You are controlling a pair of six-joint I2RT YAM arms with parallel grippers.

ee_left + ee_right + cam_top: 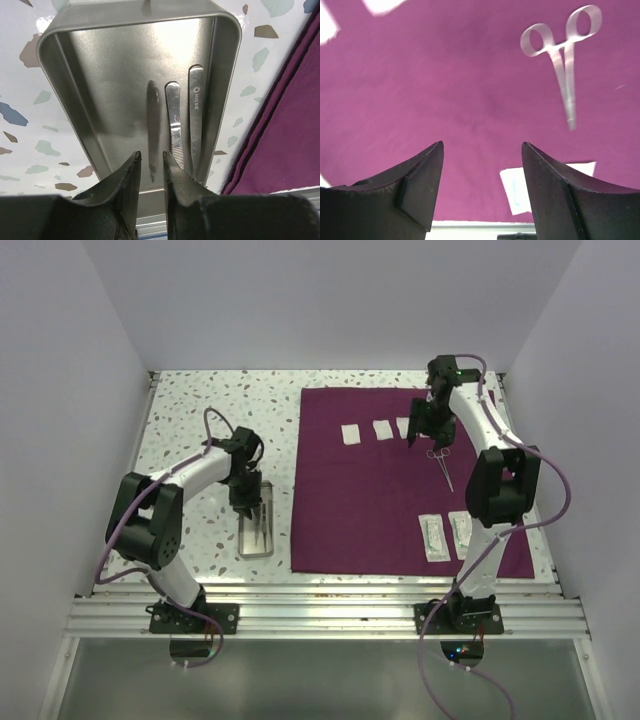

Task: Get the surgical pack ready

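"Why does the left gripper (151,155) hang so low over that small shiny steel tray (70,85)?"

"I think it is busy with the tools in there. I count 3 thin metal tools side by side. The end of the dark thin tool (153,125) sits between the fingers. They are only a little apart, and I see a bit of room on both sides of the tool, so I do not think they pinch it."

"Where is the tray?"

"On the speckled white table (200,410), just beside the left edge of the big dark purple cloth (380,490)."

"And the right gripper (482,145)?"

"Its fingers are wide apart and hold nothing. It hangs over the far part of the cloth. The silver scissor-shaped clamp (565,70) lies flat near it, so I guess the cloth is where things get laid out."

"What else is on the cloth?"

"4 white gauze squares (383,428) in a row at the far side, and 2 white flat packets (433,537) at the near side."

"Is anything in the way?"

"The tray's wall is close to the 2 flat tweezers (196,110), so fingers get little room there. The right arm's elbow hangs just beside the packets."
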